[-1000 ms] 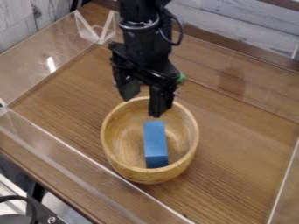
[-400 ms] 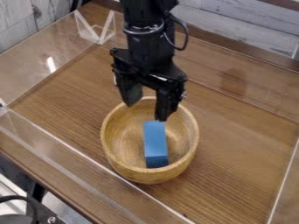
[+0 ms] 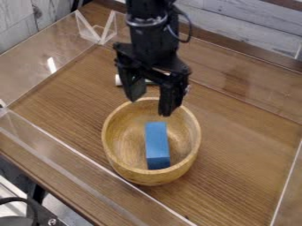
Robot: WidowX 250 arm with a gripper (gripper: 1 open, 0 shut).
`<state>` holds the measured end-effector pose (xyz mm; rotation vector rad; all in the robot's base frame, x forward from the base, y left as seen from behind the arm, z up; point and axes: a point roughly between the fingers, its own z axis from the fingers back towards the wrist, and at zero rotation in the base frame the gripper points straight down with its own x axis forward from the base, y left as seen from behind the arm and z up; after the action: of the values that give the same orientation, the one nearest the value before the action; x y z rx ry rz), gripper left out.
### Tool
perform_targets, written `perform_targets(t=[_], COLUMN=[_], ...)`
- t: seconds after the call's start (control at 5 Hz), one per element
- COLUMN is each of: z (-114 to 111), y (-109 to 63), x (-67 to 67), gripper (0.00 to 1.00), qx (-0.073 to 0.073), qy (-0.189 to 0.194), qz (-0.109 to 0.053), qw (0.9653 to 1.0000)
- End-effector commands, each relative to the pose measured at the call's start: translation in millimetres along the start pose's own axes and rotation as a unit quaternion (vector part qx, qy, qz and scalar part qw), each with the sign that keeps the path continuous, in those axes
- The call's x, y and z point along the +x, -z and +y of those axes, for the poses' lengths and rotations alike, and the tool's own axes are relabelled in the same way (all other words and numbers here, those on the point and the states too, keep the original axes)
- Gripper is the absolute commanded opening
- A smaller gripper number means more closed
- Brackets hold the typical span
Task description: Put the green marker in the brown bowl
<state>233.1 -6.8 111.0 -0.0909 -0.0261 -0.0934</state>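
The marker is on the worktop just beyond the bowl's far rim, mostly hidden behind my fingers, and its long axis runs left to right. Only a blue block is lying in the bowl. My jaws are hanging wide open and empty, pointing straight down over the bowl's far rim.

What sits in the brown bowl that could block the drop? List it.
A blue block lies on the brown bowl's floor, taking up its middle; bare floor shows on either side. The gripper hangs open above the far rim. Only the white end of the green marker shows in this view.
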Motion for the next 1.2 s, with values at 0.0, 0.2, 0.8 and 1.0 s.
perform_targets(t=[0.0,0.2,0.8,1.0], z=[3.5,8.2,31.7,37.9], y=[-24.1,-43.0,-41.9,-34.7], x=[15.3,24.9,51.9,60.1], gripper=[1.0,1.0,1.0,1.0], qx=[-0.002,-0.001,0.005,0.006], qy=[0.001,0.006,0.014,0.019], qz=[-0.035,-0.048,-0.059,-0.061], qw=[0.9994,0.9988,0.9982,0.9979])
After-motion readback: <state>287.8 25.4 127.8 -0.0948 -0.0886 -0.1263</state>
